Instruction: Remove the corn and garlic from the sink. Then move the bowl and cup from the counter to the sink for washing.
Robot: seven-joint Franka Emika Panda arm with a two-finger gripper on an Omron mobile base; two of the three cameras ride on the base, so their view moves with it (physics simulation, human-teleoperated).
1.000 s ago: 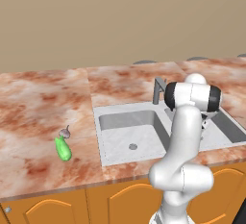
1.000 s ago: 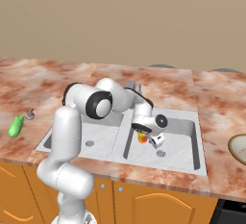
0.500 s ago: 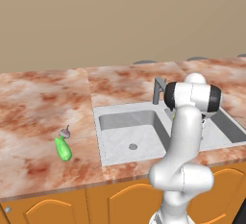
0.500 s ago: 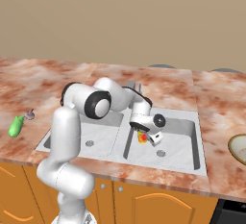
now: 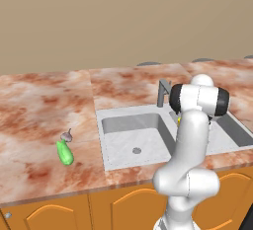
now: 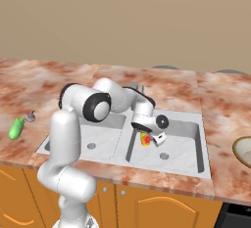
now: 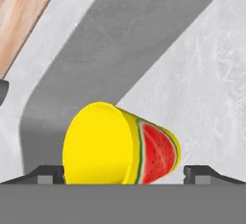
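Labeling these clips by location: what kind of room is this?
A rendered kitchen, apparently: a marble-look counter with a double-basin sink and tap, above orange cabinet doors.

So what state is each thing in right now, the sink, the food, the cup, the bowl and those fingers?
Light grey double-basin sink: yellow watermelon-print cup inside the right basin.
Yellow watermelon-print cup: lying between the fingers, in the basin.
Bright green corn cob: out on the counter.
Small greyish garlic bulb: on the counter beside the corn.
Pale beige bowl: on the counter, not yet moved.
Fingers: wide open.
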